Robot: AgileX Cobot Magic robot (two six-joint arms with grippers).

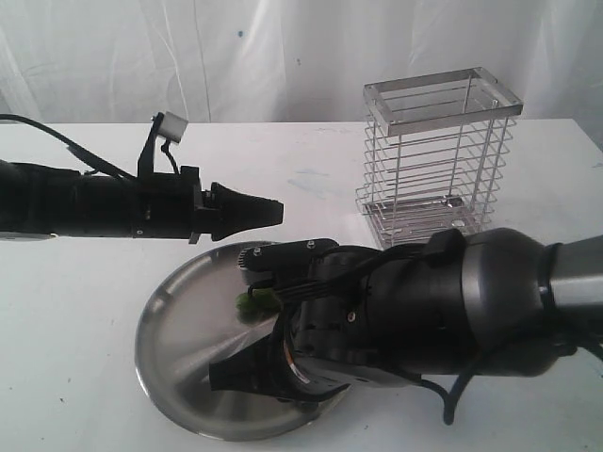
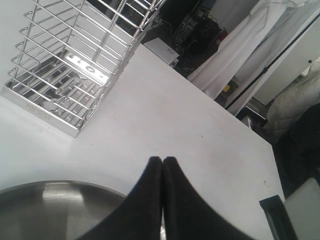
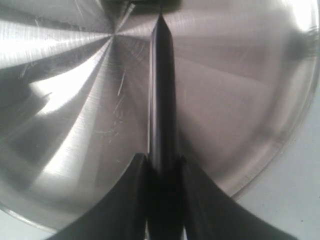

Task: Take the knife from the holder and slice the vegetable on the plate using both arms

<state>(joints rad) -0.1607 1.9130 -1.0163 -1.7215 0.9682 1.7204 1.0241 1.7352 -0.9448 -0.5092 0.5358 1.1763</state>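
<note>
My right gripper [image 3: 162, 162] is shut on the knife [image 3: 161, 90], whose narrow blade shows edge-on over the steel plate [image 3: 75, 100]. In the exterior view the right gripper [image 1: 226, 374] hangs low over the plate [image 1: 179, 311], and the thick right arm hides much of it. A small green vegetable [image 1: 254, 303] lies on the plate beside that arm; the right wrist view shows part of it at the top edge. The left gripper [image 1: 271, 212] is shut on nothing and hovers above the plate's far rim. In the left wrist view its fingertips [image 2: 156, 162] are pressed together above the plate rim [image 2: 60, 186].
The chrome wire holder [image 1: 438, 155] stands on the white table at the back right and looks empty; it also shows in the left wrist view as the holder [image 2: 75, 55]. A white curtain hangs behind the table. Past the table edge lie cluttered equipment and cloth [image 2: 240, 45].
</note>
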